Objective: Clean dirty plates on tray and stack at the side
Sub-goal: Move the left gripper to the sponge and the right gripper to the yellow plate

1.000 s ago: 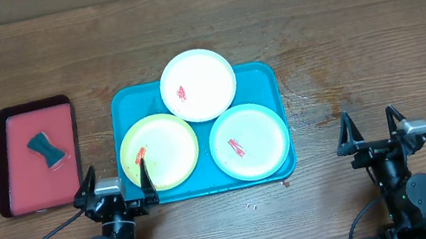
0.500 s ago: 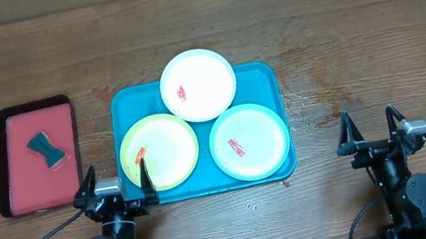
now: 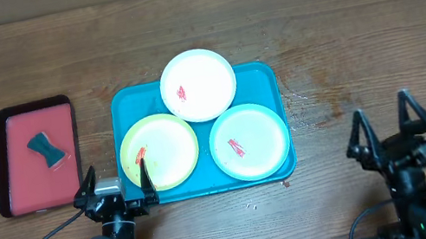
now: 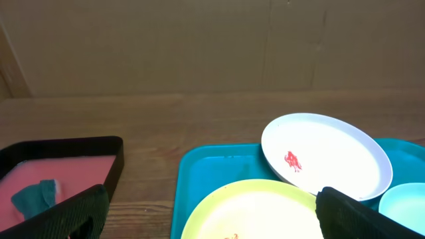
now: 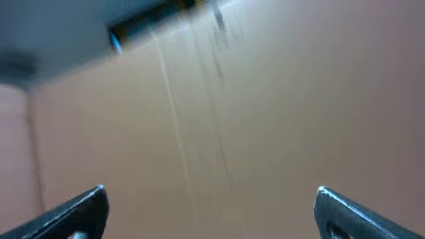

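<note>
**Three smeared plates on the turquoise tray, both grippers spread and empty**

Overhead view, wooden table [image 3: 353, 16]. Near the middle, the turquoise tray [image 3: 135, 102], carrying all three plates. At its far edge, reaching past the rim: the white plate [image 3: 198, 85], smeared red left of centre. At near left: the yellow-green plate [image 3: 159, 152], smeared red close to its left edge and meeting the white plate at its far right. At near right: the mint plate [image 3: 250, 142], smeared red at centre, with its right side against the tray rim. Left of the tray and apart from it: a smaller dark-rimmed red tray [image 3: 26, 183] holding a dark teal sponge [image 3: 46, 151].

At the tray's near-left corner: the left gripper [image 3: 116, 166], fingers wide apart, nothing between them, right finger over the left part of the yellow-green plate. Well to the right of the tray, over bare table: the right gripper [image 3: 380, 106], likewise spread and holding nothing.

Left wrist view: same plates and both trays beyond the spread fingertips [image 4: 73, 212]. Right wrist view: blurred, only parted fingertips [image 5: 368, 212] against a pale brown surface.
</note>
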{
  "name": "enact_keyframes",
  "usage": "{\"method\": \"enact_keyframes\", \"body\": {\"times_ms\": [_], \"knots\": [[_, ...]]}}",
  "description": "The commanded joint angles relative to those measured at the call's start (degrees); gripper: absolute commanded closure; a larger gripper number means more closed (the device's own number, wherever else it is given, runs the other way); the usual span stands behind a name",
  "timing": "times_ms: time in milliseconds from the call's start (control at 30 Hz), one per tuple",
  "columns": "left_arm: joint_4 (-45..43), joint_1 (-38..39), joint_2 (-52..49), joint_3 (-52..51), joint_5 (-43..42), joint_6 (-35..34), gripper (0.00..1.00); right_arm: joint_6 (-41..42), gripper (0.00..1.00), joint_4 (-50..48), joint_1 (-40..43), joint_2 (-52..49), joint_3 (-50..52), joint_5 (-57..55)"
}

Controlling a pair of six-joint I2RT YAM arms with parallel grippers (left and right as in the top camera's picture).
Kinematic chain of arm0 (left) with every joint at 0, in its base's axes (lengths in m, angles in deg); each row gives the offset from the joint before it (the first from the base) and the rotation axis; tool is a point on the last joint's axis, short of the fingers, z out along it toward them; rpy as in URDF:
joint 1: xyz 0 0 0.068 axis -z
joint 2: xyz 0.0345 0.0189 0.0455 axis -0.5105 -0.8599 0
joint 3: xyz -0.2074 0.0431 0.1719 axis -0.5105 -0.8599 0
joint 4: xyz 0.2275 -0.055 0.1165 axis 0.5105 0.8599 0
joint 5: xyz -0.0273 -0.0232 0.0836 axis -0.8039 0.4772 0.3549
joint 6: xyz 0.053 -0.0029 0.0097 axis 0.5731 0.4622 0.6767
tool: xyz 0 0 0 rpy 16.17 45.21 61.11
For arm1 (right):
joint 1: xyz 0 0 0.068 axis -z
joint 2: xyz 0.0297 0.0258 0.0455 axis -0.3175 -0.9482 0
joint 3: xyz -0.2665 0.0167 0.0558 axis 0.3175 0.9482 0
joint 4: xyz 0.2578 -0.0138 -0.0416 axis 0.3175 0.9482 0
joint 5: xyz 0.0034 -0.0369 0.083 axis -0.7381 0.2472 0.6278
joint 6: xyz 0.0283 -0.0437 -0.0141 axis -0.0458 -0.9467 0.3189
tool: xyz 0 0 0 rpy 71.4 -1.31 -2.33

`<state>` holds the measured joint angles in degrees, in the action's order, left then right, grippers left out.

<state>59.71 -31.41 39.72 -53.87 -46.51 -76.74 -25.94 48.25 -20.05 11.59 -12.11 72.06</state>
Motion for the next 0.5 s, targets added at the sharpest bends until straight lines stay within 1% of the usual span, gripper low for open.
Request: {"method": "enact_keyframes", "body": {"times_ms": [0,67,133,233,300,367,467], "knots": [[0.07,0.35,0.63,-0.24,0.52,-0.55,0.00,-2.38,0.00,-1.18,-0.26,0.28,-2.23,0.79],[0.07,0.35,0.63,-0.24,0.52,-0.55,0.00,-2.40,0.00,2.19,-0.26,-0.57,-5.03,-0.33],[0.07,0.35,0.63,-0.24,0.52,-0.55,0.00,-3.45,0.00,7.67,-0.26,-2.93,-9.11,-0.74],[0.07,0.35,0.63,-0.24,0.39,-0.63,0.01,-5.49,0.00,16.61,-0.26,-9.79,-17.00,-0.55],[0.04,0.37,0.63,-0.24,-0.22,-0.85,0.00,-7.08,0.00,22.80,-0.26,-16.48,-23.52,1.25],[-0.31,0.37,0.63,-0.24,-1.25,-2.45,0.00,-9.99,0.00,31.23,-0.26,-25.55,-32.35,4.85],[-4.70,0.37,0.63,-0.24,-2.58,-2.69,0.00,-9.94,0.00,44.11,-0.28,-39.21,-46.18,10.69]]}}
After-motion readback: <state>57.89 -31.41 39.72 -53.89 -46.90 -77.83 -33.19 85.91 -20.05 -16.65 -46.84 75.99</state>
